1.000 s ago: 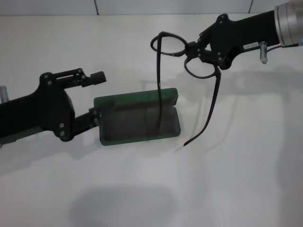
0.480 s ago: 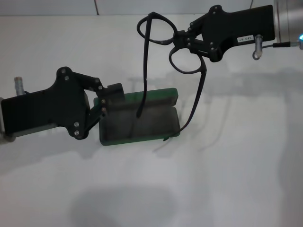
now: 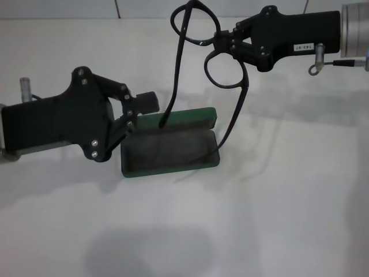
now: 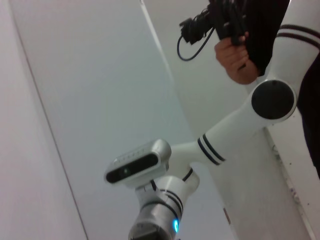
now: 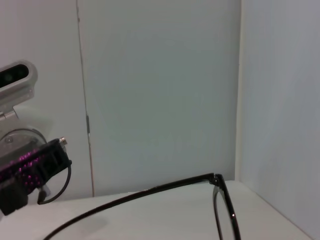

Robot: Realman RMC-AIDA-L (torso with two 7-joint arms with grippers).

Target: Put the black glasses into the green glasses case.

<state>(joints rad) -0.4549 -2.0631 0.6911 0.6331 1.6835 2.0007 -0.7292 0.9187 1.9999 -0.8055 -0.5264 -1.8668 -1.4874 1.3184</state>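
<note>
Glasses point(image 3: 216, 55) held above open case point(image 3: 168, 144).
Right gripper point(image 3: 226, 45) clamps the bridge; left gripper point(image 3: 135, 112), fingers closed, has moved up toward the glasses' temple arm.

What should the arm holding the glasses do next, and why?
Probably hold them still while the left gripper reaches the temple arm. The right gripper holds the black glasses by the bridge above the open green case, temple arms dangling toward it, while the left gripper hovers high above the case's edge.

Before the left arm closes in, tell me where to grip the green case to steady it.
Grip the green glasses case at its left short end, coming in from the left, where the left gripper is. The case lies open and the black glasses, held by the right gripper, hang above it with temple tips dangling.
</note>
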